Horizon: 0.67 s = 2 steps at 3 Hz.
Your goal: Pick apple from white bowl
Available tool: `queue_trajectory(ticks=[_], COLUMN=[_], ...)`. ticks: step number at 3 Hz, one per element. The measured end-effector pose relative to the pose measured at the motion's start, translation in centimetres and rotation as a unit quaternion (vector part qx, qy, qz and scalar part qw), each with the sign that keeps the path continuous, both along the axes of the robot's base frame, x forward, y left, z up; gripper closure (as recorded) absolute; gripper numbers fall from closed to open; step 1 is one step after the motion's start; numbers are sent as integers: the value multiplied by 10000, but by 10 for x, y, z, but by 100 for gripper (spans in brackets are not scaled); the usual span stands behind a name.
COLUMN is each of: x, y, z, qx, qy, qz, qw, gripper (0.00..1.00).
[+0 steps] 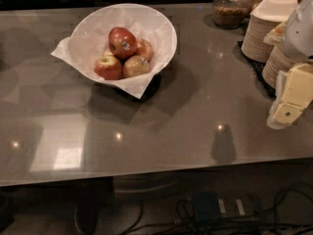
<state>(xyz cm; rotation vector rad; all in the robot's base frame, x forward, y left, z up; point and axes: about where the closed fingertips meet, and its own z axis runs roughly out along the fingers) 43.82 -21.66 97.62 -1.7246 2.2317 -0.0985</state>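
Observation:
The white bowl (pixel 161 31) stands at the back left of the grey counter, lined with white paper whose corners stick out over the rim. It holds several apples. The deepest red apple (pixel 122 42) lies on top of the pile, with a small pale sticker on its side. Yellower, red-blushed apples (pixel 108 66) lie around and below it. My gripper (pixel 289 99) is at the right edge of the view, pale yellow and white, well to the right of the bowl and above the counter. It holds nothing that I can see.
Stacks of pale plates (pixel 260 35) stand at the back right, close behind the gripper. A glass jar (pixel 231 6) with brown contents stands at the back. The counter's front edge (pixel 146 175) runs across, with cables on the floor below.

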Motion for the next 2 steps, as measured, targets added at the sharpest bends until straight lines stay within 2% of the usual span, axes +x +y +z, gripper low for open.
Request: queue_trajectory(ticks=[1, 2], x=[0, 11], y=[0, 9], z=[0, 1], qx=[2, 255], qy=[-2, -216], qz=[1, 87], qw=[10000, 9994], gripper=[0, 0])
